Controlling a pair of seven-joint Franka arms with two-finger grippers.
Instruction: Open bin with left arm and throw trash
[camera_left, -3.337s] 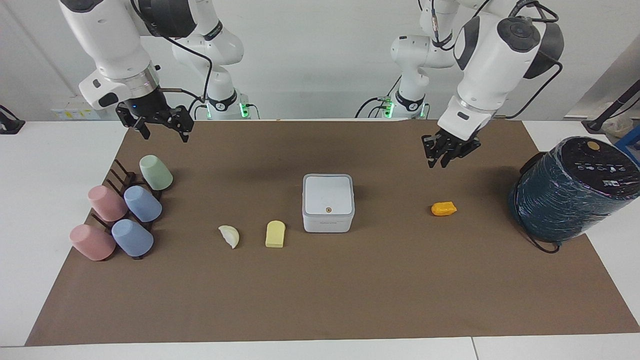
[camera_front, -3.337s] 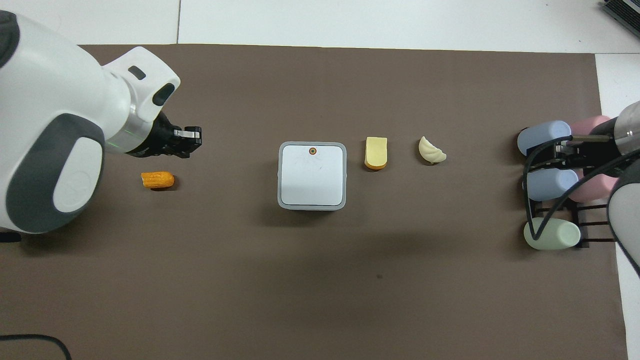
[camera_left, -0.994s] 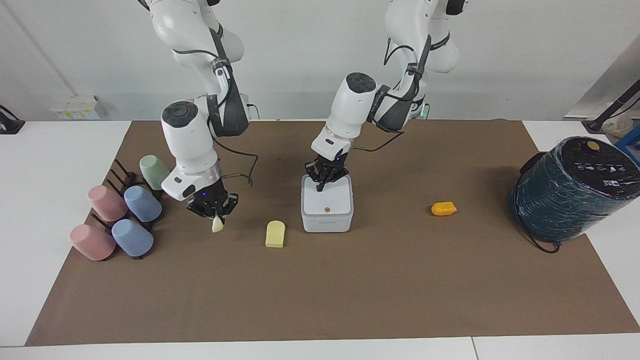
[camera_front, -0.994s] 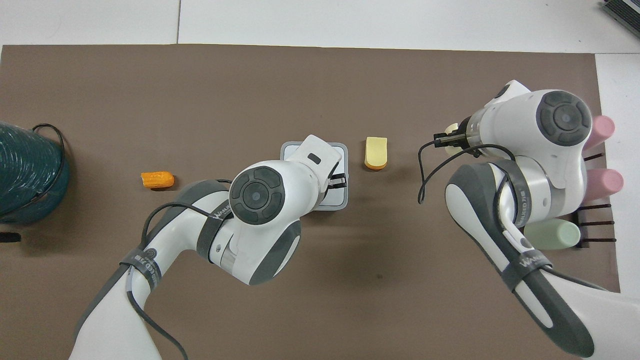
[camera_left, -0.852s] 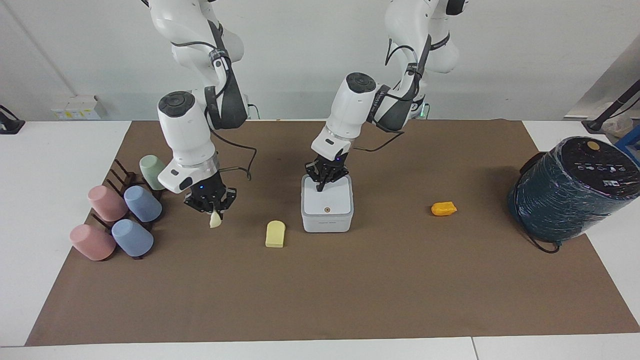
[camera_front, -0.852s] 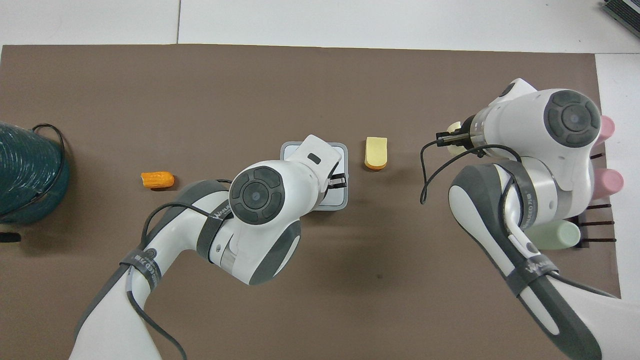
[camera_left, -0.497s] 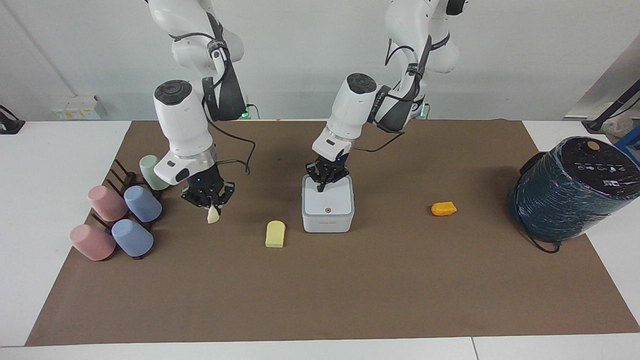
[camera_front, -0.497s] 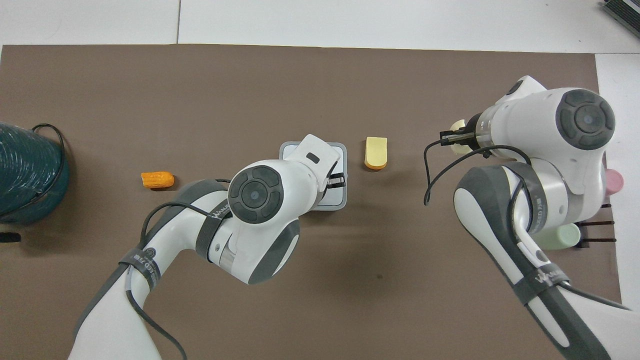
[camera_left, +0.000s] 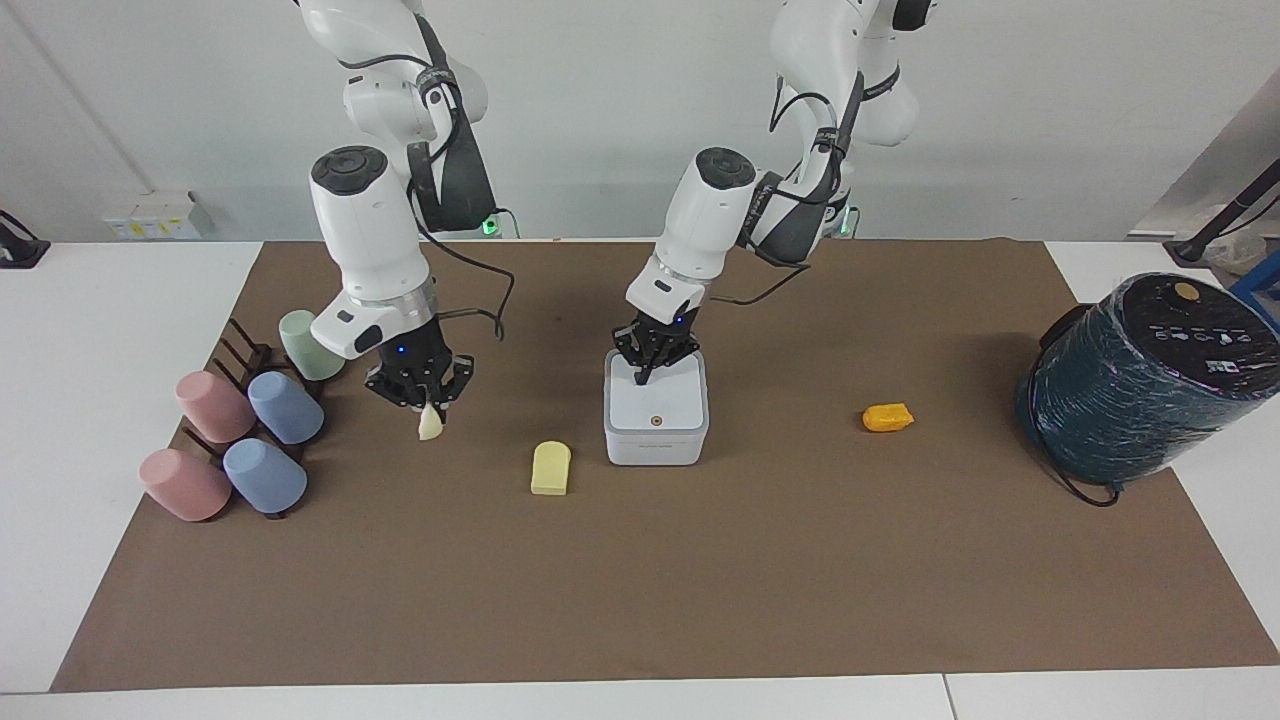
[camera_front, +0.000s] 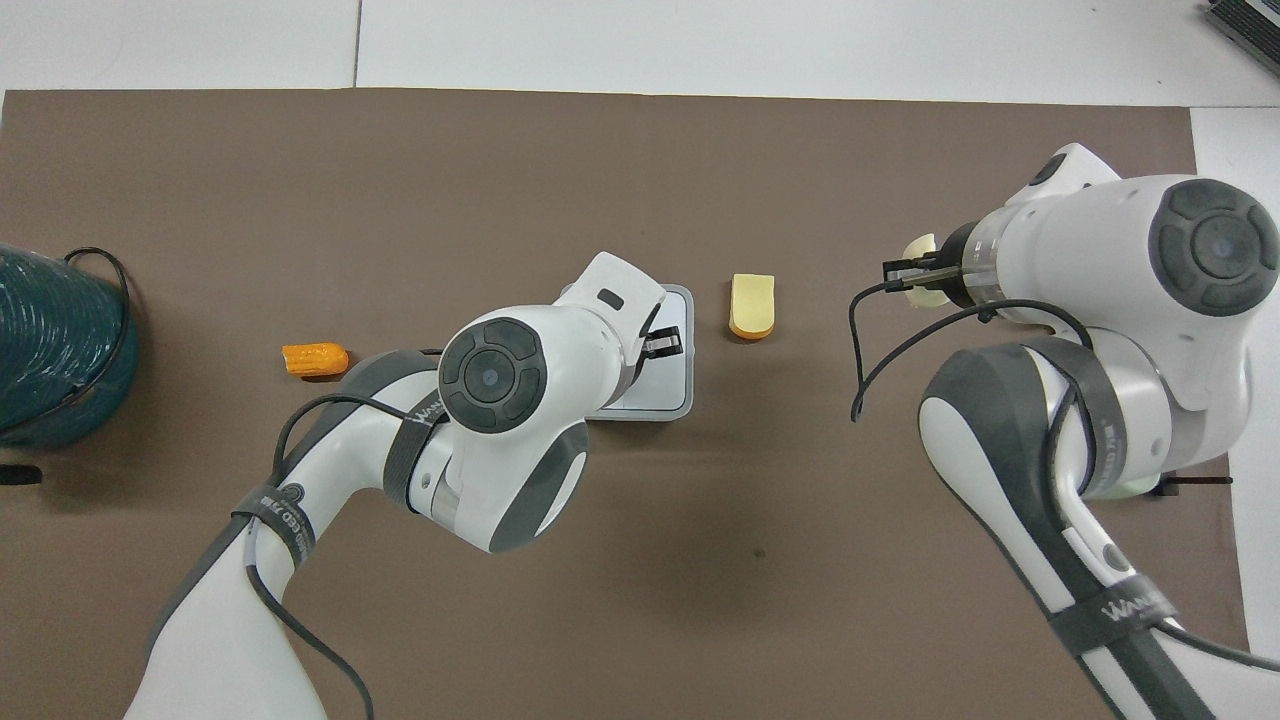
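The white square bin (camera_left: 655, 412) stands mid-mat with its lid down, partly covered by the left arm in the overhead view (camera_front: 676, 392). My left gripper (camera_left: 645, 368) is shut, its tips at the lid's side nearer the cups; it also shows in the overhead view (camera_front: 662, 345). My right gripper (camera_left: 421, 392) is shut on the cream-white wedge (camera_left: 430, 424) and holds it above the mat between the cups and the pale yellow slab (camera_left: 551, 467). The orange lump (camera_left: 887, 416) lies beside the bin toward the left arm's end.
A big dark teal cylinder (camera_left: 1148, 378) stands at the left arm's end of the mat. Several pastel cups (camera_left: 250, 420) lie on a dark rack at the right arm's end, close to my right gripper.
Both arms came out from the robots' end. My right gripper took the wedge off the mat and has raised it. My left gripper has moved a little at the bin's lid over the last second.
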